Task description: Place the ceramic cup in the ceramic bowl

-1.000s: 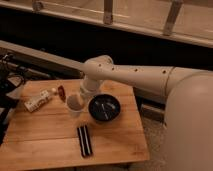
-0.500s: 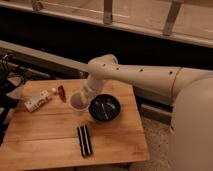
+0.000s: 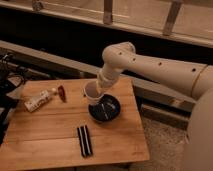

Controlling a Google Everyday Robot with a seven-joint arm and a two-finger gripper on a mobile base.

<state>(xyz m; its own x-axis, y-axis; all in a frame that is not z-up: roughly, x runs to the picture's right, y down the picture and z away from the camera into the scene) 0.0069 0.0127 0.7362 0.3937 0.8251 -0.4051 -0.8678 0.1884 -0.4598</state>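
- Camera view: small white ceramic cup [image 3: 92, 92] raised just above left rim of shallow glossy black ceramic bowl [image 3: 105, 109].
- Clamped on that cup: tool [image 3: 99, 88], over bowl's left edge.

The ceramic cup [image 3: 91, 92] is plain white; the ceramic bowl [image 3: 115, 113] is glossy black with faint pale streaks inside; the gripper [image 3: 100, 86], at the cup above the bowl's left rim, is cream like the dark-dotted arm [image 3: 150, 65]; the table [image 3: 45, 131] is tan wood; the flat bar [image 3: 84, 140] is striped black and white.
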